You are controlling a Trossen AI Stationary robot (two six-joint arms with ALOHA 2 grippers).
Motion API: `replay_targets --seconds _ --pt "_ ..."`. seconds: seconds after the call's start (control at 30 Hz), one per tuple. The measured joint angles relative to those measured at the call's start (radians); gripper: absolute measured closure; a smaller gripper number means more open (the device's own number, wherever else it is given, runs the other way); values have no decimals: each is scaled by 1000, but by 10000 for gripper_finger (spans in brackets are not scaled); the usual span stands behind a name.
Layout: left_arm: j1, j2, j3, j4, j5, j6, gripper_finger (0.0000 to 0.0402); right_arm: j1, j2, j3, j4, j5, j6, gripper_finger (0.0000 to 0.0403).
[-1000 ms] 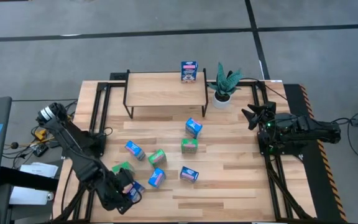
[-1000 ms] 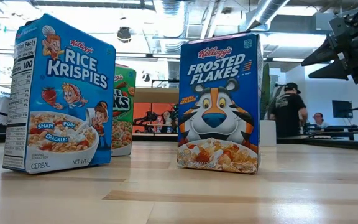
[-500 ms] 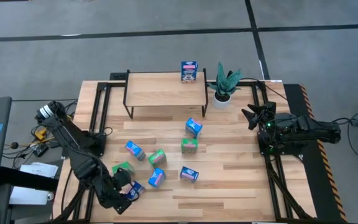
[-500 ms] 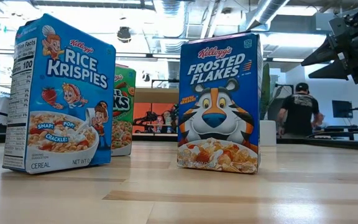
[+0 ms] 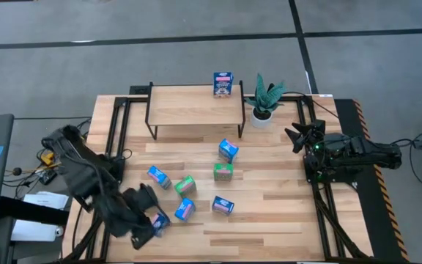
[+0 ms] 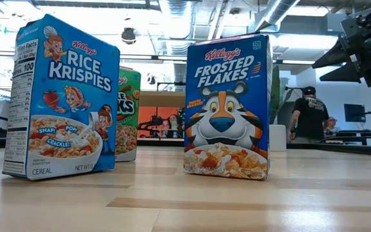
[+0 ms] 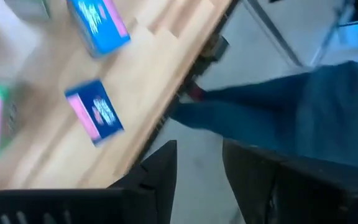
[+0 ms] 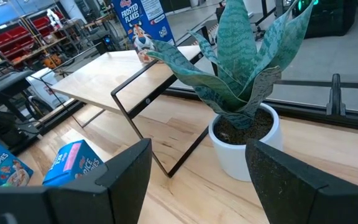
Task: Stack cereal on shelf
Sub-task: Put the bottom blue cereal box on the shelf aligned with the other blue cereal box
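Cereal boxes are mostly sitting on the table (image 5: 284,213), and only one box (image 5: 223,83) is standing on the shelf (image 5: 189,108), at its far right corner near the plant (image 5: 263,99). So you are just getting started, I think.

Seven more boxes are showing on the wood in front of the shelf. A blue one (image 5: 228,151) and a green one (image 5: 223,172) are lying close to the shelf's front. More are waiting in the middle: a blue box (image 5: 159,177), a green box (image 5: 185,185), a pink and blue box (image 5: 184,210) and another blue box (image 5: 223,205). All of these are needing a lift up to the shelf.

Your left gripper (image 5: 141,224) is hanging high at the near left corner of the table, right by one more small blue box (image 5: 160,219). You cannot tell if it is gripping that box, because the arm is hiding it.

Your right gripper (image 5: 296,137) is waiting at the right edge, beside the plant, with its fingers spread apart and nothing between them.
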Motion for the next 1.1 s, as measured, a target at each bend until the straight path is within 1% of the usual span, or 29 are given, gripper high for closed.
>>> replay_targets --seconds 0.1,0.17,0.23,0.33,0.4,0.5,0.6,0.9,1.0,1.07,1.1 --pt "-1 109 51 -148 -32 97 285 0 0 0 0 0 0 117" --pt "-1 190 56 -262 -27 110 285 0 0 0 0 0 0 117" --pt "7 259 55 -301 -14 118 285 0 0 0 0 0 0 117" --pt "22 311 55 -259 33 115 285 0 0 0 0 0 0 117" --pt "32 322 56 -198 63 65 285 0 0 0 0 2 0 117" --pt "45 319 57 -147 42 -82 285 0 0 0 0 6 0 117" --pt "52 317 57 -120 37 -116 285 0 0 0 0 9 0 117" --pt "59 317 57 -101 10 -21 285 0 0 0 0 24 -1 117" --pt "59 317 57 -85 -33 35 284 0 0 0 0 24 -1 117" --pt "63 317 57 -63 -18 78 276 0 0 0 0 24 -1 117" --pt "67 317 57 -64 11 99 268 0 0 0 0 24 -1 117"
